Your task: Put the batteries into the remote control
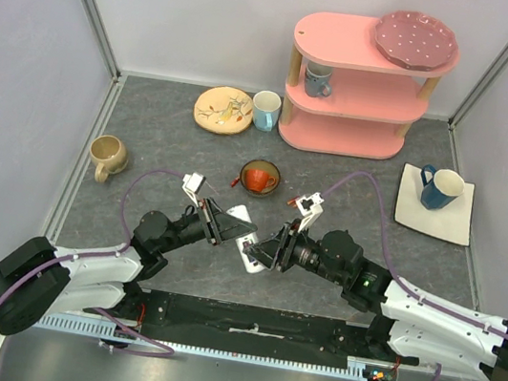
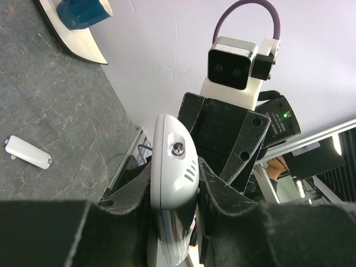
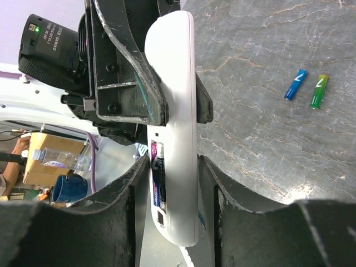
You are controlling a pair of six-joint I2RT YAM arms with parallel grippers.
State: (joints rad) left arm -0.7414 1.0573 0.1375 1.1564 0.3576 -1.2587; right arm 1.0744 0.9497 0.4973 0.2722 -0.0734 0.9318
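The white remote control [image 1: 241, 215] is held off the table between both arms. My left gripper [image 2: 173, 189] is shut on one end of it, a finger pressed on each face. At the other end my right gripper [image 3: 172, 183] is open, its jaws straddling the remote control [image 3: 178, 111] with only narrow gaps. One blue-and-purple battery [image 3: 157, 172] lies in the open compartment, facing the right gripper's left finger. A blue battery [image 3: 295, 84] and a green battery [image 3: 319, 91] lie side by side on the grey table. The white battery cover [image 2: 28, 152] lies loose on the table.
A dark bowl with a red cup [image 1: 260, 178] stands just beyond the grippers. A beige mug [image 1: 107, 156] is at the left, a blue mug on a white square plate [image 1: 457, 223] at the right. At the back are a patterned plate [image 1: 223, 109], a pale mug [image 1: 266, 110] and a pink shelf [image 1: 358, 81].
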